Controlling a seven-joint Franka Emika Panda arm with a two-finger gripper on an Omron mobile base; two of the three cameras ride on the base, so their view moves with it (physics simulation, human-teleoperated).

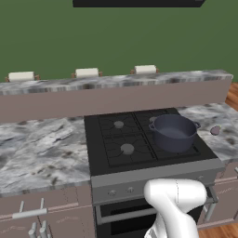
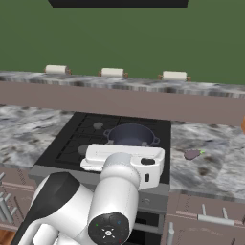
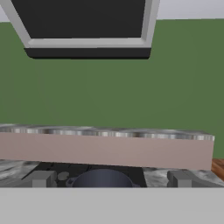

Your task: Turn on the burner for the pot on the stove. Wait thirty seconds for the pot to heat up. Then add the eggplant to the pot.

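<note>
The small, rounded, dull purple eggplant [image 1: 215, 130] lay at the frame's right on the grey marbled counter [image 1: 42, 148], beside the deep blue-grey pot [image 1: 174, 132] on the black four-burner stove [image 1: 116, 153], probably light and smooth (best pinched across its middle) by the wide-spread claw [image 3: 109, 180].

pot [image 1: 174, 133]: dark blue-grey, upright, on front right burner | stove [image 1: 122, 142]: black, four burners, grey knob panel | eggplant [image 1: 215, 130]: small purple lump on tabletop right of stove, apart from pot
</note>
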